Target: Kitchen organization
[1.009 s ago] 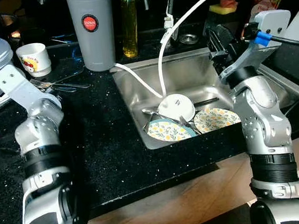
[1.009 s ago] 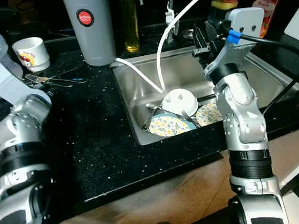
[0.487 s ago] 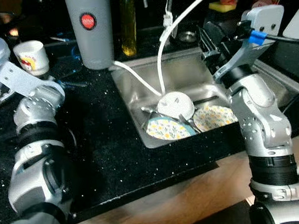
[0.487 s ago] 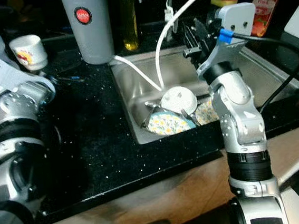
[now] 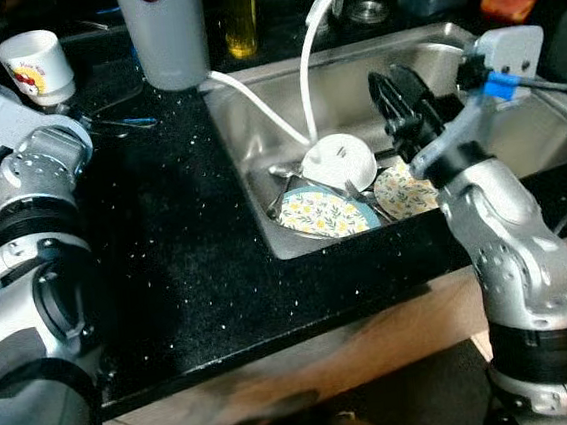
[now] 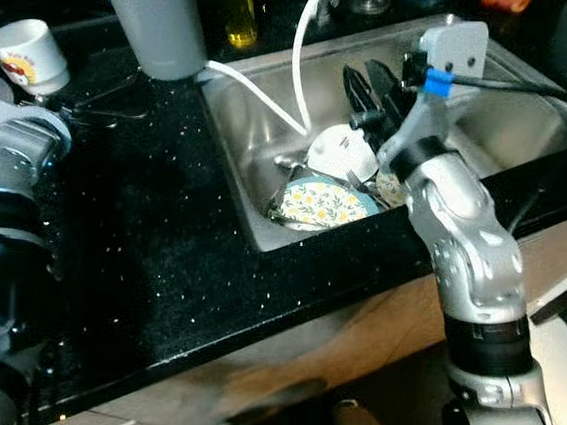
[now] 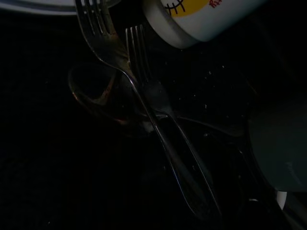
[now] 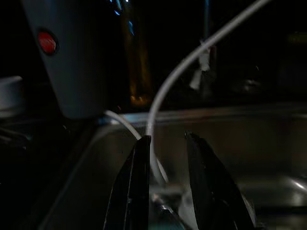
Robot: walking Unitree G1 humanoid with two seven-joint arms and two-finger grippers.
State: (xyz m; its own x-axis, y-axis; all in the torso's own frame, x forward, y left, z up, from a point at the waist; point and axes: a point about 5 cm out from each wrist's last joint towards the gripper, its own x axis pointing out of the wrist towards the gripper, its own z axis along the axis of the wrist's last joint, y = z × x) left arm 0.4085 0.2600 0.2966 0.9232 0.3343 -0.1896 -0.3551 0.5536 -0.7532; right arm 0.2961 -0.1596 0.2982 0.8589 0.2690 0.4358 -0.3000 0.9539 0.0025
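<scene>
I am looking down at a black speckled countertop (image 5: 187,252) with a stainless steel sink (image 5: 342,86) set into it. My right gripper (image 5: 400,101) is hanging over the sink, its two long black fingers (image 8: 136,187) standing a little apart with nothing between them. In the right wrist view a thin white hose (image 8: 192,57) is running down past those fingers toward the basin, though I cannot tell whether it is touching them.

At the bottom of the sink, a white upturned bowl (image 5: 337,162) is lying just behind two round plates with a yellow floral pattern: one plate (image 5: 322,212) is lying toward my left, the other (image 5: 402,189) toward my right, partly hidden behind my right arm. Some metal cutlery is lying among them, too small to make out clearly.

My left arm (image 5: 34,176) is reaching along the counter toward the far left corner; I cannot tell how its fingers are standing. The left wrist view, very dark, is showing two metal forks (image 7: 144,91) and a metal spoon (image 7: 103,96) lying together on the counter, just beside a white mug with a cartoon print (image 5: 33,64).

Behind the sink, a tall grey cylindrical container with a red round label (image 5: 161,33) is standing next to a bottle of yellow liquid (image 5: 238,16).
</scene>
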